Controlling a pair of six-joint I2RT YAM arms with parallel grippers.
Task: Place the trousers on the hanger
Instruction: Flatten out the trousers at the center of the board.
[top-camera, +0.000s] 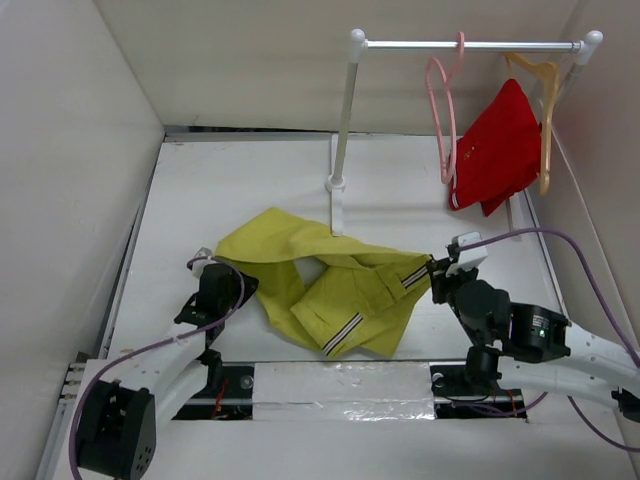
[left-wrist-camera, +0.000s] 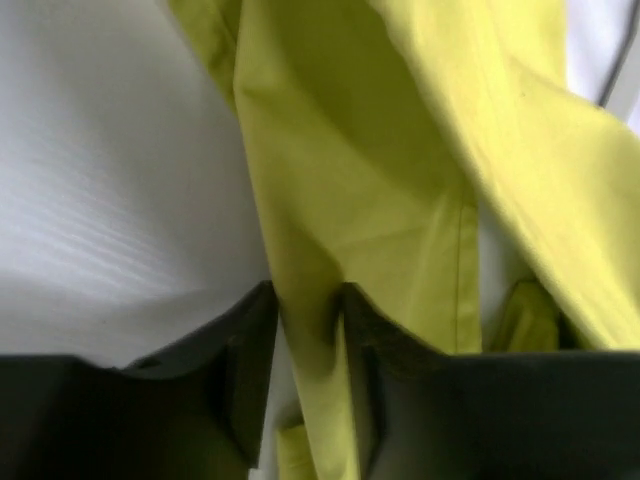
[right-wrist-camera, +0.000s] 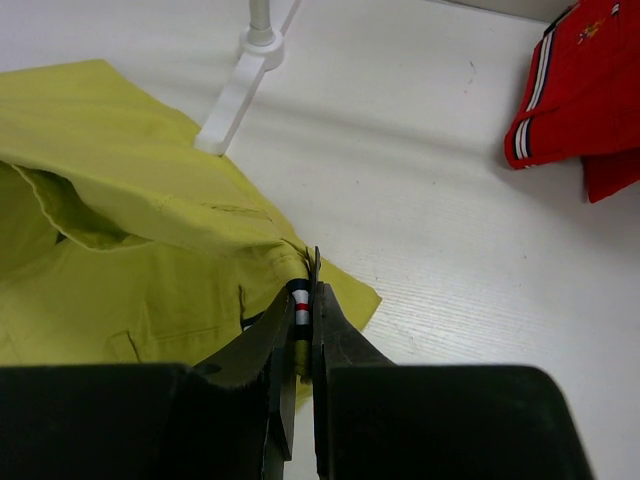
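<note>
Nearest the arms, in front of the rack (top-camera: 345, 110), the left gripper (left-wrist-camera: 307, 305) is closing on a fold at the left end of the trousers (top-camera: 330, 290); the right gripper (right-wrist-camera: 305, 295) is clamped on their striped waistband at the right end; the garment lies crumpled on the table (top-camera: 230, 180) just before the rack's foot, so only the right grasp looks done; lifting and draping remain. Up on the rack's rail, the hanger (top-camera: 445, 130) hangs bare; beside it a wooden hanger (top-camera: 548, 110) carries a red garment (top-camera: 498, 150).

The trousers (top-camera: 330, 290) lie on the table (top-camera: 230, 180), before the rack (top-camera: 345, 120). The hanger (top-camera: 441, 120) hangs on its rail (top-camera: 400, 45) — behind, to the right.
</note>
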